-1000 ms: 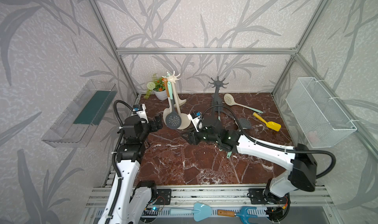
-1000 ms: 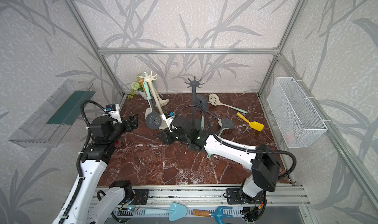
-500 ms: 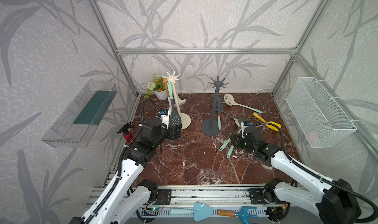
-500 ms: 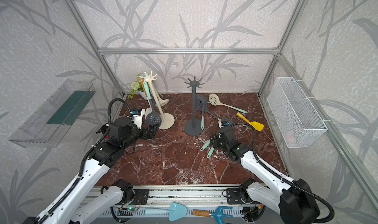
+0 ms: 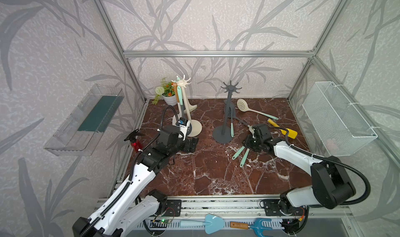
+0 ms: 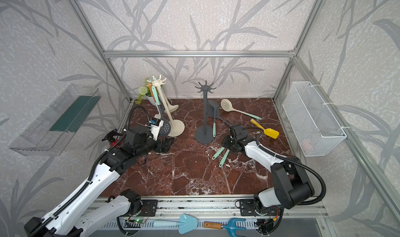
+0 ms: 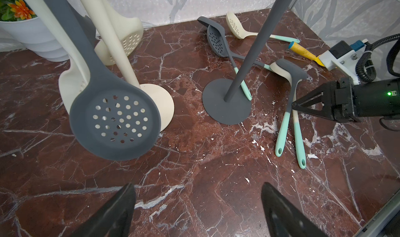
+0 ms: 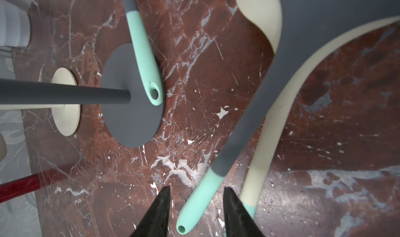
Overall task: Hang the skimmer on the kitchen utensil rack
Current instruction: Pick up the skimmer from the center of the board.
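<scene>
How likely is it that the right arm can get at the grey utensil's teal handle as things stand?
Probably yes: in the right wrist view the teal handle lies between the right gripper's open jaws, nothing over it. The cream utensil's handle lies close beside one jaw and may get nudged.

My red-brown veined marble desk [image 7: 194, 171] looks polished, faintly glossy. The dark grey perforated skimmer [image 7: 114, 119], left of the frame, seems smooth matt silicone; the dark grey disc-footed rack [image 7: 227, 103] equally matt. In a top view I see a white metal-mesh basket [image 5: 337, 119].
</scene>
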Motion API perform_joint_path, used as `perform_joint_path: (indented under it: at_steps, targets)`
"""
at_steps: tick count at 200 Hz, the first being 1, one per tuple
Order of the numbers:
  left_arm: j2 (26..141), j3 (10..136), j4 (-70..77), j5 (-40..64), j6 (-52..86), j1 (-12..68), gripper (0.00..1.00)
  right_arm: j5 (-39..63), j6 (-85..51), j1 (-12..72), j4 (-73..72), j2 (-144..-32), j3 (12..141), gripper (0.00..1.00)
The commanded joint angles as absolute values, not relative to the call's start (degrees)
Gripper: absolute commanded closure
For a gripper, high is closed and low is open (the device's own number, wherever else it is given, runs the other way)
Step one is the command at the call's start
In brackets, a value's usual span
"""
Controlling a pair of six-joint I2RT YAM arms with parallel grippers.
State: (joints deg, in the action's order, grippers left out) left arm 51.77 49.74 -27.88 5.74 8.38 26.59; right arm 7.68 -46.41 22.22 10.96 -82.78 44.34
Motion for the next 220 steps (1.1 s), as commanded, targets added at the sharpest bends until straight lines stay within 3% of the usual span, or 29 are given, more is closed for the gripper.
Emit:
perform_joint_path:
  at_steps: [1, 82, 105, 125, 183, 220]
  targets:
    - [51.45, 50.18, -28.92, 6.83, 6.78, 26.77, 0.11, 5.56, -52.28, 21.87, 11.9, -84.56, 45.64, 0.58]
    - [50.24, 49.64, -27.73, 8.62, 7.0, 26.76, 0.11, 4.12, -63.61, 21.62, 3.63, -92.2, 46.11, 0.63]
    - [49.63, 49.49, -27.42, 8.96, 6.86, 26.8, 0.11, 4.75, -66.8, 21.62, -0.14, -93.67, 45.95, 0.75]
    - [48.9, 49.43, -27.19, 10.27, 6.34, 26.8, 0.11, 5.01, -67.75, 21.62, -0.88, -93.78, 46.27, 0.92]
    - [44.02, 46.55, -21.56, 18.62, 4.74, 28.24, 0.12, 2.3, -64.47, 21.6, 9.25, -77.56, 48.16, 1.0]
    - [42.92, 43.58, -13.64, 19.38, 2.99, 35.67, 0.15, 6.38, -70.03, 21.62, 12.35, -65.78, 45.64, 1.0]
